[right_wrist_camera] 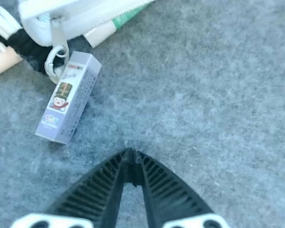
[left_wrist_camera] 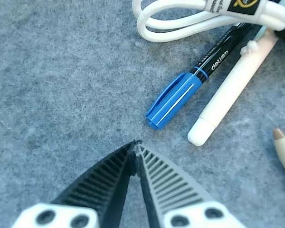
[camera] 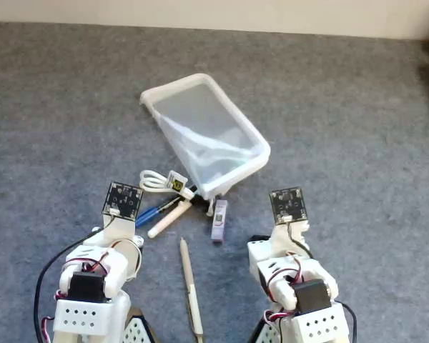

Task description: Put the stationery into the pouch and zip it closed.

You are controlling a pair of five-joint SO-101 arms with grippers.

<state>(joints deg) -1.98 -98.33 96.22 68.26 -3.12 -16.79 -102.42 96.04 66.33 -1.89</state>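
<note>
The pouch (camera: 204, 132) lies slantwise on the table (camera: 343, 107), behind both arms. At its near end, to the left, sits a coiled cable (camera: 154, 180). Just before the cable a marker (camera: 156, 211) and a thick pen (camera: 168, 218) lie side by side. To their right a small box (camera: 219, 219) lies beside the pouch's zip pull (right_wrist_camera: 54, 57). A long pen (camera: 190, 286) lies nearer, between the arms. The left gripper (left_wrist_camera: 135, 145) is near the marker's cap, and the right gripper (right_wrist_camera: 130, 152) is right of the box.

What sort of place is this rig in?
Likely a robot test bench, not an office desk: grey felt-covered table, left claw and right claw over it, pouch and blue marker laid out as props.
</note>
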